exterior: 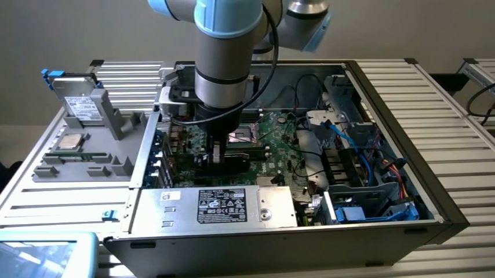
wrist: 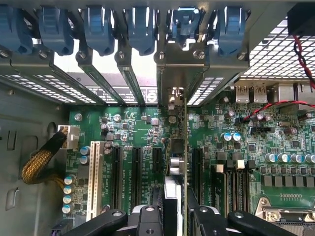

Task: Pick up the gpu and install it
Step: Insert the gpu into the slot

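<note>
Most writing is too small to read. The black two-fingered gripper (wrist: pixel 174 216) is clamped on the thin green-board gpu (wrist: pixel 176 162), held edge-on above the green motherboard (wrist: pixel 142 128), its long axis toward the silver rear slot brackets (wrist: pixel 133 83).

The open computer case (exterior: pixel 371 226) lies on a slatted table (exterior: pixel 441 92). Inside it the motherboard (exterior: pixel 270 139) lies flat, with the power supply (exterior: pixel 224 205) at the near edge and the drive cage (exterior: pixel 371 202) toward the exterior view's right. The gripper (exterior: pixel 219 152) reaches down into the case over the expansion slots (wrist: pixel 133 169) — the gpu (wrist: pixel 176 162) stands on edge between its fingers (wrist: pixel 147 221). On the exterior view's left, outside the case, a tray (exterior: pixel 77 156) holds a hard drive (exterior: pixel 77 104).
</note>
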{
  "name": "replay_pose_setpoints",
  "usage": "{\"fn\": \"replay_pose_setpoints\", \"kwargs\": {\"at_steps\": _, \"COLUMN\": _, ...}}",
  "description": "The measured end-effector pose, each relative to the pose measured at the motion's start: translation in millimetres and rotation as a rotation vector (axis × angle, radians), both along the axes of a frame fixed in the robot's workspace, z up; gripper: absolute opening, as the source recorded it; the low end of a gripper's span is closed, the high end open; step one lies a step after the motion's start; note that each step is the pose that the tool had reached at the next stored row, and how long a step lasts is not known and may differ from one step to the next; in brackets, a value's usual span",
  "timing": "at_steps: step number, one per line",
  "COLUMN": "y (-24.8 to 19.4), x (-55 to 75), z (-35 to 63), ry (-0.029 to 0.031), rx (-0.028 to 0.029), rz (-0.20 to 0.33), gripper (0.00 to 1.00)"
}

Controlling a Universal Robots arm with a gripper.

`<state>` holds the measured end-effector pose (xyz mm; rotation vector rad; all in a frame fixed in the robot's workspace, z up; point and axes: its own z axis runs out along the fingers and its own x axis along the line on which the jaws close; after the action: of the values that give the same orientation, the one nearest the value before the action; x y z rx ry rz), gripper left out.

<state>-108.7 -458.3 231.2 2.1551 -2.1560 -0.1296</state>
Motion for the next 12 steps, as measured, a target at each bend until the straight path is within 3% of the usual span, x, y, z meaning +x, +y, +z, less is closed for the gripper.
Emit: {"fn": "replay_pose_setpoints", "kwargs": {"at_steps": 12, "y": -0.1, "x": -0.2, "z": -1.4, "ry": -0.0001, "rx": -0.0001, "rz": 0.000, "gripper": 0.29}}
